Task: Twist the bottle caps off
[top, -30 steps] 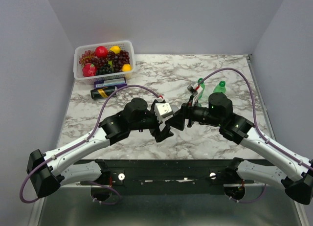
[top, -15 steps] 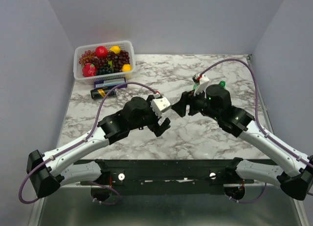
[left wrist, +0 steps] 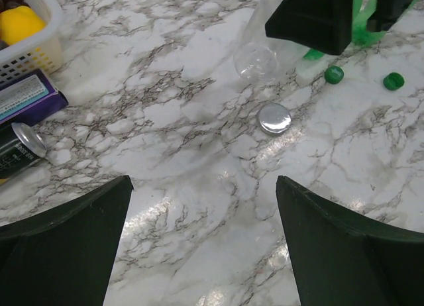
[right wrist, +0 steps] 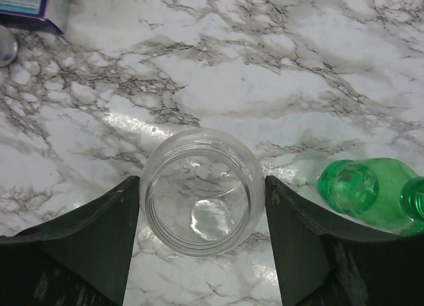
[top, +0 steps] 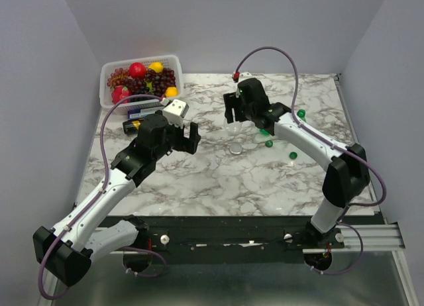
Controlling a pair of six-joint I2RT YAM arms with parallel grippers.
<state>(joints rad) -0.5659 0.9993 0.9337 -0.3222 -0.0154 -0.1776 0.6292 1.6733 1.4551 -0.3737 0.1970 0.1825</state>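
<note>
The right tool [right wrist: 202, 180] reaches out over the marble table [top: 199, 180], and its two fingers press against opposite sides of the clear bottle [right wrist: 199, 210]. That bottle has its wide mouth open and there's nothing in it. Its silvery cap [left wrist: 274, 118] lies flat on the table just beside it. Two green caps [left wrist: 334, 74] lie loose a bit further right, apart from each other.

A green bottle [right wrist: 358, 187] stands close to the right of the clear one, and its neck looks open. I can't tell if anything is inside. A second green one [top: 301, 112] stands beyond the arm.

The left tool [left wrist: 202, 187] hangs spread wide with nothing in it. The white basket [top: 104, 77] in the far left corner holds grapes [top: 149, 84] and red and yellow fruit.
</note>
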